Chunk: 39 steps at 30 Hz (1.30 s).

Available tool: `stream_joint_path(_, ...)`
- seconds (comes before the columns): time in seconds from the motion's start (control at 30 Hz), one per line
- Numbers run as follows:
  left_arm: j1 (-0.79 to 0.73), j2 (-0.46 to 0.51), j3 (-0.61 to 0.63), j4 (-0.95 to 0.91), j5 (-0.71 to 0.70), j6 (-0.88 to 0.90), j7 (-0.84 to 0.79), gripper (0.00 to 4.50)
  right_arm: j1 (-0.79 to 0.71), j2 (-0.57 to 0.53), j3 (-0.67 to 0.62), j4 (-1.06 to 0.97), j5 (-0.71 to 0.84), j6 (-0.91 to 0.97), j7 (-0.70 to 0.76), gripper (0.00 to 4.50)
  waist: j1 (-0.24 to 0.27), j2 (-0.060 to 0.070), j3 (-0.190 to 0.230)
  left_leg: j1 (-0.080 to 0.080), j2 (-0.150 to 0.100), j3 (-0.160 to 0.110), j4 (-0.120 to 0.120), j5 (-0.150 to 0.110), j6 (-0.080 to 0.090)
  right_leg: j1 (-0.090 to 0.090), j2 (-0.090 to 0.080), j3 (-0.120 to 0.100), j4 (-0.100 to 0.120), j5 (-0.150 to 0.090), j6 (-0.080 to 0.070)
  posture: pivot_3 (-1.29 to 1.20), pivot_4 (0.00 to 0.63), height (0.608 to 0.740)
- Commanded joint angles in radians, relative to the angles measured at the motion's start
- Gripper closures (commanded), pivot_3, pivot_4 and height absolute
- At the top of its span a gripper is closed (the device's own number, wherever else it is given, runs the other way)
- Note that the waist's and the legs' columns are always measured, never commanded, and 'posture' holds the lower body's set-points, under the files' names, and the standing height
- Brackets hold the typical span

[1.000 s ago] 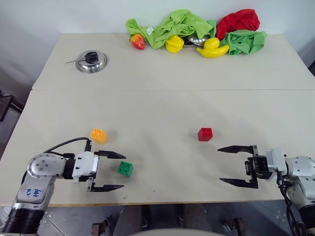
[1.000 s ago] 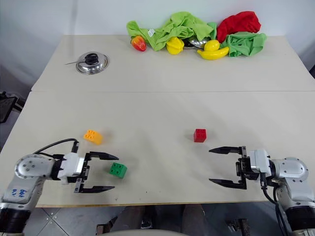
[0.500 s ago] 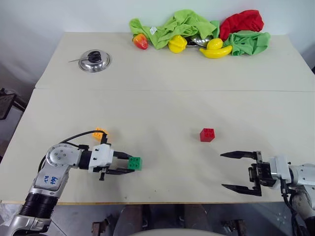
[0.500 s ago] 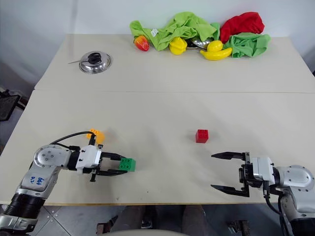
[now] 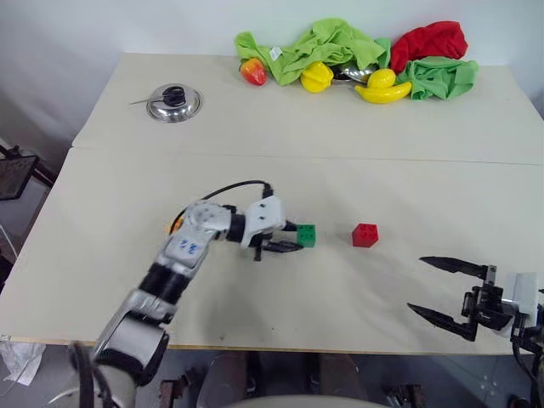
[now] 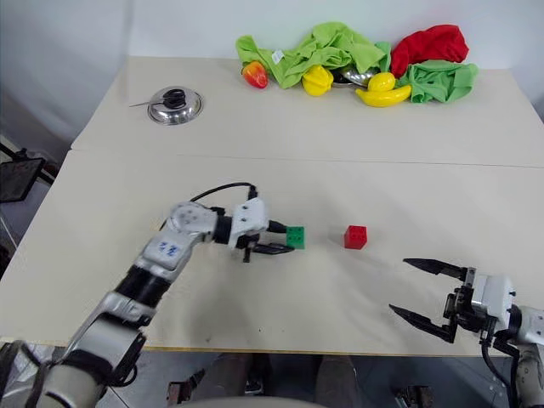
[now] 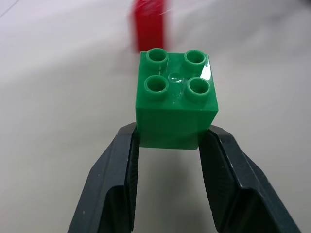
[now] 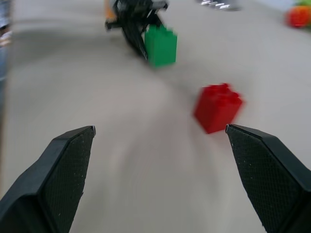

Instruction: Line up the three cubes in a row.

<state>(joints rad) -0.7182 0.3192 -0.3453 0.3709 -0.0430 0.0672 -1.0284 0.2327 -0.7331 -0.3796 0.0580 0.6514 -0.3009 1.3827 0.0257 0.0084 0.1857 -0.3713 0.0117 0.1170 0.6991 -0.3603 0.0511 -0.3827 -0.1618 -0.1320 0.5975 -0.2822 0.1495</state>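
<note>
three cubes are out on the near half of the table (image 5: 408,178). the green cube (image 5: 305,235) is pinched between the two black fingers of the left gripper (image 5: 293,238), studs up, the pads pressed against its two opposite sides; in the left wrist view the green cube (image 7: 176,100) sits right at the fingertips (image 7: 130,145). whether it rests on the table or hangs just above it, i cannot tell. the red cube (image 5: 365,235) stands on the table just to the right of the green one, near it but not touching, a small gap between them. the orange cube (image 5: 174,226) is mostly hidden behind the left arm, only a sliver of it peeking out to the left of the elbow, well apart from the other two. the left arm reaches in from the near left corner and bends toward the middle of the table, a black cable looping over it. the right gripper (image 5: 449,290) hangs near the front edge on the right side, its fingers spread wide with nothing between them, pointing toward the red cube (image 8: 217,107) but well short of it. at the far edge lie green cloths (image 5: 327,44) and a red cloth (image 5: 435,40) in a heap, with yellow toy fruits (image 5: 374,84) and a red-and-yellow one (image 5: 252,71) among them. a metal lid (image 5: 173,103) sits at the far left.
</note>
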Motion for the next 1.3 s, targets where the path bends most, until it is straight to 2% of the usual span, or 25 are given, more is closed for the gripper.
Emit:
stream_joint_path(0.03,-0.055,-0.039,0.006,0.084,0.022,-0.031,0.027,3.04,0.011,0.042,-0.063,-0.053,0.046,0.014,-0.059,0.0,-0.003,0.0,0.0,0.0,0.0,0.0,-0.001,0.0,0.0,0.0,0.0,0.0,0.0,0.0,0.0,0.0,0.15,0.74)
stream_joint_path(0.4,-0.058,-0.011,-0.007,0.087,0.001,-0.07,-0.131,3.04,0.019,0.092,-0.047,-0.1,0.021,0.015,-0.075,0.0,-0.001,0.0,0.0,0.0,0.0,0.0,0.0,0.0,0.0,0.0,0.0,0.0,-0.001,0.0,0.0,0.0,0.15,0.74)
stream_joint_path(0.57,-0.07,0.009,0.006,0.129,0.022,-0.088,-0.122,3.04,0.007,0.09,-0.033,-0.104,0.015,0.023,-0.074,0.0,-0.002,0.0,0.0,0.0,0.0,-0.001,0.0,0.0,0.0,0.0,0.0,0.0,-0.001,0.0,0.0,0.0,0.15,0.74)
stream_joint_path(1.13,-0.098,-0.046,0.002,0.188,0.036,-0.075,-0.09,3.04,-0.009,0.112,0.002,-0.091,-0.006,0.024,-0.073,0.0,0.0,0.0,0.0,0.0,0.0,-0.002,0.001,0.0,0.001,0.003,0.0,-0.001,-0.001,0.001,0.001,0.0,0.15,0.74)
stream_joint_path(1.2,-0.094,-0.042,-0.008,0.175,0.039,-0.065,-0.104,2.31,-0.008,0.115,0.003,-0.091,-0.008,0.023,-0.073,0.0,0.0,0.0,0.0,0.0,0.0,-0.002,0.001,0.0,0.001,0.003,0.0,-0.001,-0.001,0.001,0.001,0.0,0.15,0.74)
stream_joint_path(1.3,-0.099,-0.046,0.002,0.165,0.035,-0.063,-0.096,1.45,-0.01,0.117,0.007,-0.091,-0.01,0.023,-0.075,0.0,0.0,0.0,0.0,0.0,0.0,-0.003,0.001,0.0,0.001,0.003,0.0,-0.001,-0.001,0.001,0.001,0.0,0.15,0.74)
